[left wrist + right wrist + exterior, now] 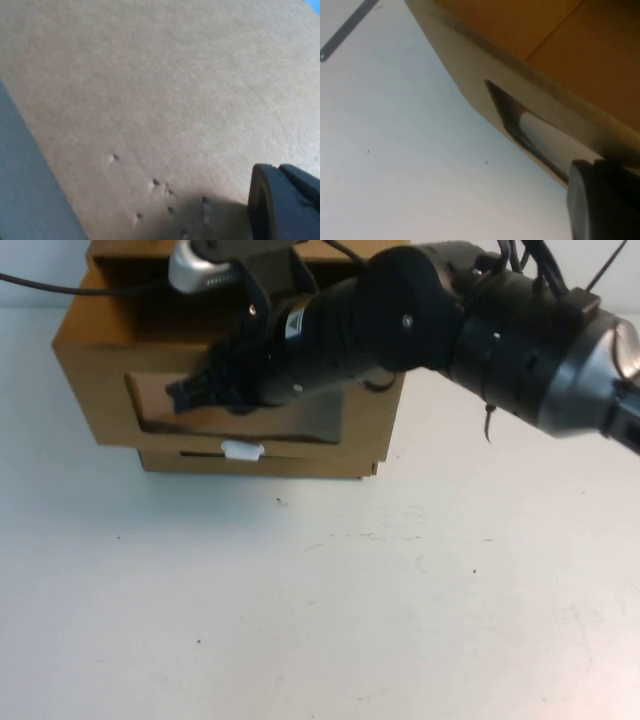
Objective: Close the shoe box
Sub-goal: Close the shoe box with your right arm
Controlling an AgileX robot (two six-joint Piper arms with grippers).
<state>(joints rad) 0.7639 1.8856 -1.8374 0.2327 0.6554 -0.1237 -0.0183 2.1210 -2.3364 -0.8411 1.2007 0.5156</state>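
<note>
While right claw meets shoe box | left claw beside cardboard | grips unclear

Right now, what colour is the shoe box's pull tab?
White pull tab on the brown shoe box, clearest from the high view.

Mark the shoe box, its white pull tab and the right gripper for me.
shoe box (100, 390): high view, bare brown front left of the window.
white pull tab (242, 450): high view, middle of the tab.
right gripper (188, 393): high view, dark tip at the window.
</note>
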